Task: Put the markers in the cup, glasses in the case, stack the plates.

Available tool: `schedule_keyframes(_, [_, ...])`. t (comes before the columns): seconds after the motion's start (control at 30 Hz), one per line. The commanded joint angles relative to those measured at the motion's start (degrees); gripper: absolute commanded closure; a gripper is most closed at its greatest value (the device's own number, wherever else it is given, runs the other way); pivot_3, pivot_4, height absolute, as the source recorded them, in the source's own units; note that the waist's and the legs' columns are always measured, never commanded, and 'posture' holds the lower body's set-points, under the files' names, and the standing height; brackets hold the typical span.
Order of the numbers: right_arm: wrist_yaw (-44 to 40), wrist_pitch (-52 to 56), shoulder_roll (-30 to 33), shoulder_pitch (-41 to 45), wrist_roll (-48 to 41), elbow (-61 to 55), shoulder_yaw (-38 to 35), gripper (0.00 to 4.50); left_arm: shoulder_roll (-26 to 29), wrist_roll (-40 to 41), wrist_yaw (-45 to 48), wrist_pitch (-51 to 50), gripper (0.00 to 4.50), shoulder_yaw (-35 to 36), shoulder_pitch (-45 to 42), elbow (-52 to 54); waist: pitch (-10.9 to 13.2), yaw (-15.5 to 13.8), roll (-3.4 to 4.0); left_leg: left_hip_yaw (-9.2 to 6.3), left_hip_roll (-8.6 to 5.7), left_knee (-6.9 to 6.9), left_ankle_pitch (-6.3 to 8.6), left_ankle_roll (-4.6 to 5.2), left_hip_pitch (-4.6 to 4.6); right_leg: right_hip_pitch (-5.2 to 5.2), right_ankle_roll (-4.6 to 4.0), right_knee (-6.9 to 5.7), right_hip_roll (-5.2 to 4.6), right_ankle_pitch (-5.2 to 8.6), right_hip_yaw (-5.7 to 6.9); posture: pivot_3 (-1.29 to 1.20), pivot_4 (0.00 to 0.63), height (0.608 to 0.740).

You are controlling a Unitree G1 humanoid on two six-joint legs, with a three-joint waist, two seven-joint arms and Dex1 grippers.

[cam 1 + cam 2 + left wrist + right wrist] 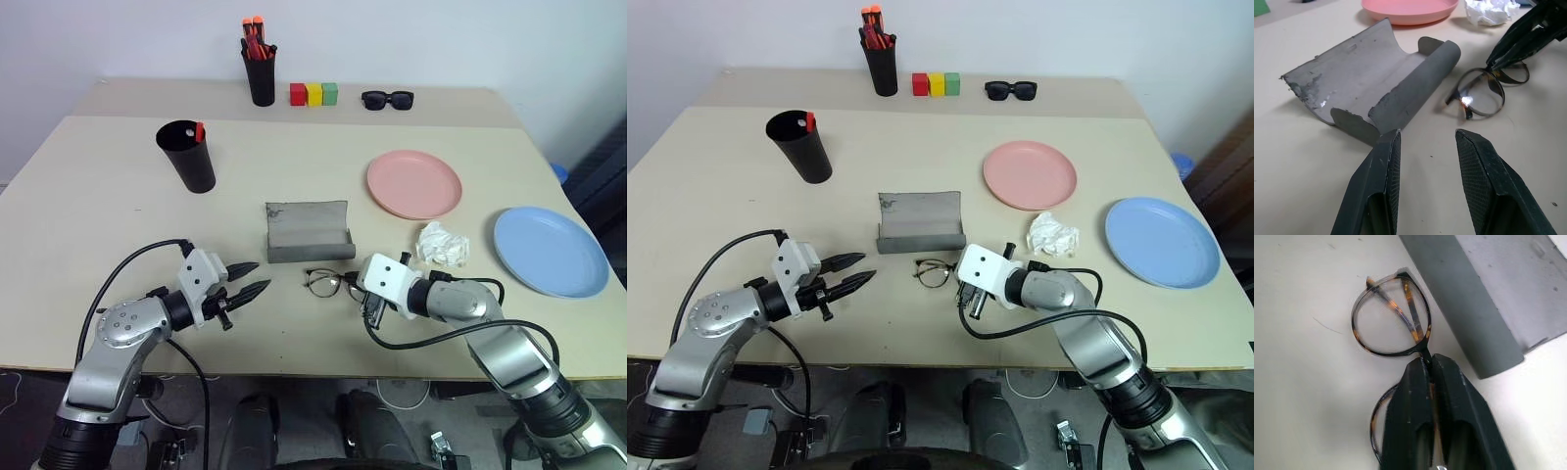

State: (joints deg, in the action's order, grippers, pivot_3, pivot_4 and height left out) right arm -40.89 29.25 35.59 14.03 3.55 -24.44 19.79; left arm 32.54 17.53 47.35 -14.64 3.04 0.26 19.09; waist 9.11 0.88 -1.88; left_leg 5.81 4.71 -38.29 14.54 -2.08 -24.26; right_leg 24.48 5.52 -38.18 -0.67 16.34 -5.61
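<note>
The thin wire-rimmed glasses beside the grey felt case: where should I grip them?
At the bridge between the lenses, from the near table edge: the thin wire-rimmed glasses lie folded and flat, and the right pincer is shut there now.

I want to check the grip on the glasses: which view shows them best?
Right wrist view: the right gripper is shut on the glasses at the bridge. Left wrist view shows both lenses; the eye views show them small, beside the case.

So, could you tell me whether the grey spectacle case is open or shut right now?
Open. The spectacle case has its curved lid standing up behind the tray, and the glasses lie on the table in front of it.
</note>
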Motion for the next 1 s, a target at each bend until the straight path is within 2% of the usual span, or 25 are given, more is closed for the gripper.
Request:
schedule_keyframes(0.03, [-0.56, -0.23, 0.51, -0.28, 0.77, -0.88, 0.31, 4.47, -0.23, 0.43, -0.32, 1.42, 2.72, 0.28, -0.65, -0.60, -0.01, 0.00, -0.01, 0.00, 0.00, 0.00, 0.00, 0.00, 0.00, 0.00, 0.00, 0.00, 0.00, 0.00, 0.00, 0.00, 0.150, 0.722])
schedule_keyframes(0.23, [-1.30, -1.96, 1.27, 1.38, 1.14, -1.78, -1.14, 4.47, -0.41, -0.16, -0.80, 3.50, 2.72, 0.78, -0.24, -2.47, 0.00, 0.01, -0.01, 0.00, 0.00, 0.00, 0.00, 0.00, 0.00, 0.00, 0.00, 0.00, 0.00, 0.00, 0.00, 0.00, 0.150, 0.722])
schedule_keyframes(0.33, [-3.24, -2.80, 1.12, 4.08, -1.78, -3.39, -3.45, 4.47, -0.49, 0.12, -1.74, 4.63, 2.72, 2.15, 0.57, -3.47, 0.00, 0.07, 0.00, 0.00, 0.00, 0.01, 0.00, 0.00, 0.00, 0.01, -0.01, 0.00, 0.00, 0.00, 0.00, 0.00, 0.150, 0.722])
schedule_keyframes(0.53, [-3.81, -4.07, -2.06, 15.21, -2.91, -0.16, -3.68, 4.47, -0.25, -0.45, -3.26, 8.08, 2.72, 4.75, 2.21, -6.92, 0.03, 0.28, 0.05, 0.01, 0.04, 0.07, 0.00, 0.00, 0.02, 0.08, 0.00, -0.03, 0.04, -0.02, 0.00, 0.00, 0.150, 0.722])
schedule_keyframes(0.63, [-3.63, -6.77, -3.92, 19.85, -1.65, 4.86, -2.12, 4.47, -0.31, -0.27, -3.66, 8.60, 2.72, 5.31, 2.15, -7.75, 0.02, 0.08, 0.03, 0.06, 0.04, 0.07, 0.00, 0.00, 0.01, 0.08, -0.01, -0.01, 0.01, -0.02, 0.00, 0.00, 0.150, 0.722])
schedule_keyframes(0.8, [-3.91, -19.79, -7.75, 29.50, 3.29, 23.67, 2.68, 4.47, -0.50, -0.68, -4.65, 8.91, 2.72, 5.20, 1.87, -7.49, 0.03, 0.30, 0.04, 0.12, 0.03, 0.05, 0.00, 0.00, 0.00, 0.09, -0.04, 0.01, -0.01, -0.03, -0.01, 0.00, 0.150, 0.722])
schedule_keyframes(1.0, [-4.02, -31.91, -11.67, 33.41, 6.29, 40.71, 5.12, 4.47, -0.80, -0.69, -6.36, 8.75, 2.72, 5.83, 3.07, -5.75, 0.03, 0.29, 0.05, 0.14, 0.04, 0.11, 0.01, 0.01, -0.01, 0.11, 0.00, 0.00, 0.00, -0.05, -0.01, 0.00, 0.150, 0.722])
